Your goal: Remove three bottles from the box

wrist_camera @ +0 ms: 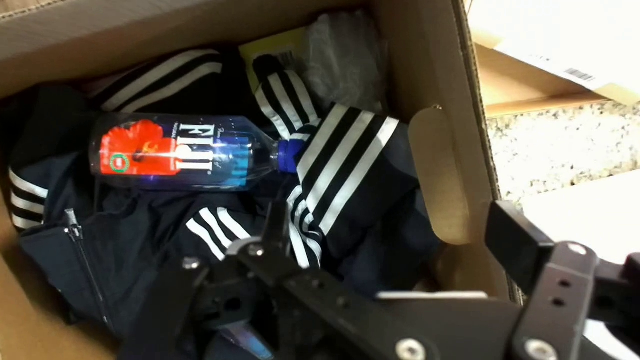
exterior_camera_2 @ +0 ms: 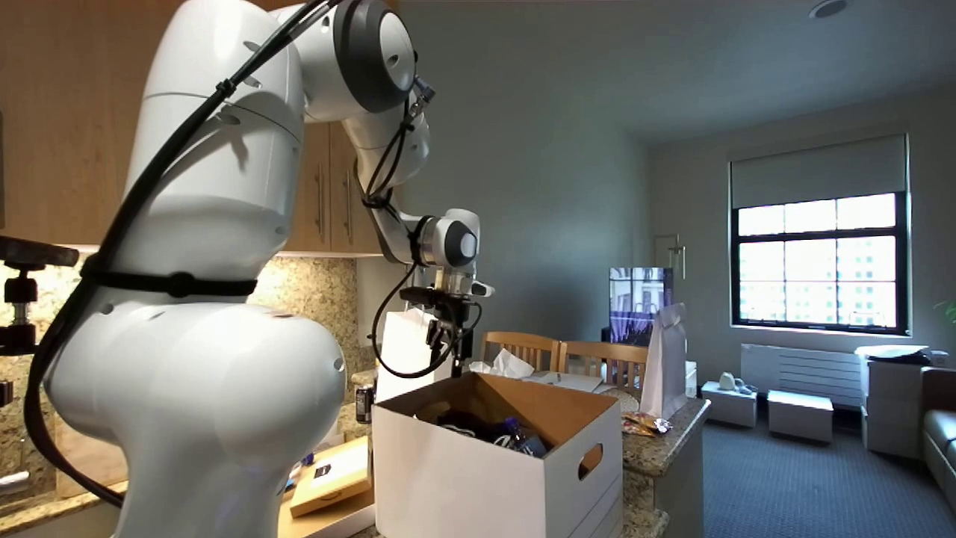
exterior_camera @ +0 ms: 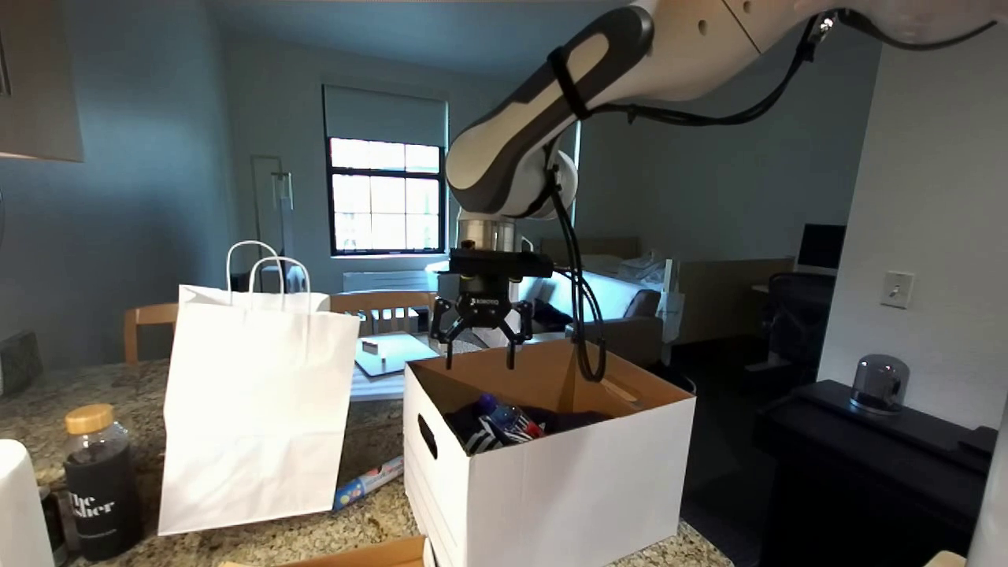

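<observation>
Wrist view shows one clear Fiji water bottle [wrist_camera: 175, 152] lying on its side within the white cardboard box [exterior_camera: 571, 488], its blue cap toward the wall with the oval hand-hole flap [wrist_camera: 442, 175]. The box stands near an edge of the worktop [exterior_camera: 370, 524]. Above the box hangs the tool [exterior_camera: 479, 362], its fingers spread wide with nothing between them.

The step in hand looks like the approach to a bottle; which of the three cannot be told. The next move probably calls for shifting inward from the flap wall, turning so the fingers straddle the bottle's width rather than run along its length, then lowering and closing without pinching cloth.

Counted: one bottle plain in the box, plus one sliver of clear blue plastic [wrist_camera: 250, 342], partly hidden by the tool, which may be a second; no third shows. Beneath lies a dark striped jacket [wrist_camera: 150, 235], perhaps more than one garment, with one crumpled plastic wrap [wrist_camera: 342, 60] in a box corner. Outside stand one loop-handled paper bag [exterior_camera: 260, 409] and one wooden-capped flask [exterior_camera: 102, 492].
</observation>
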You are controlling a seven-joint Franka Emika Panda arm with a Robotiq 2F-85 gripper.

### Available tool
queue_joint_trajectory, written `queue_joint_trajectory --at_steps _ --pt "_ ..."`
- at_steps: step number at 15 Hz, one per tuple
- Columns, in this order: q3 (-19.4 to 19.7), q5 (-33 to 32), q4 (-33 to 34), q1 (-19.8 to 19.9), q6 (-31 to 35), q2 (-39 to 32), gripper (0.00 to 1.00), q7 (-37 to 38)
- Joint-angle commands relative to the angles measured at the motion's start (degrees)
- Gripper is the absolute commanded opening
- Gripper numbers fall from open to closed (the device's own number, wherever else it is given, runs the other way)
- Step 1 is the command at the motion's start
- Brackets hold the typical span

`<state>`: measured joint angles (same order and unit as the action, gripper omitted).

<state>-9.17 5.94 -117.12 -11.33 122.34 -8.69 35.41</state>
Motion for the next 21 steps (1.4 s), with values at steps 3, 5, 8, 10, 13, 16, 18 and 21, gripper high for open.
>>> queue_joint_trajectory --at_steps 3,5,8,10,13,16,18,21 --pt "-0.28 -4.07 3.35 -1.05 -3.23 -0.36 1.0 -6.28" --pt "0.06 -4.32 5.9 -0.72 -3.97 -1.88 1.0 -9.73" --pt "1.43 -6.85 9.29 -0.01 -7.04 -4.45 1.0 -13.58" --pt "2.69 -8.35 11.25 0.55 -9.16 -6.23 1.0 -16.21" --pt "4.61 -8.42 13.96 2.05 -7.66 -10.03 1.0 -19.53" --pt "6.13 -11.39 14.09 2.62 0.78 -12.62 1.0 -23.09" --pt "7.04 -14.64 14.67 2.26 5.88 -15.2 1.0 -24.45" --pt "7.0 -15.96 14.69 2.18 8.65 -17.25 1.0 -26.8"
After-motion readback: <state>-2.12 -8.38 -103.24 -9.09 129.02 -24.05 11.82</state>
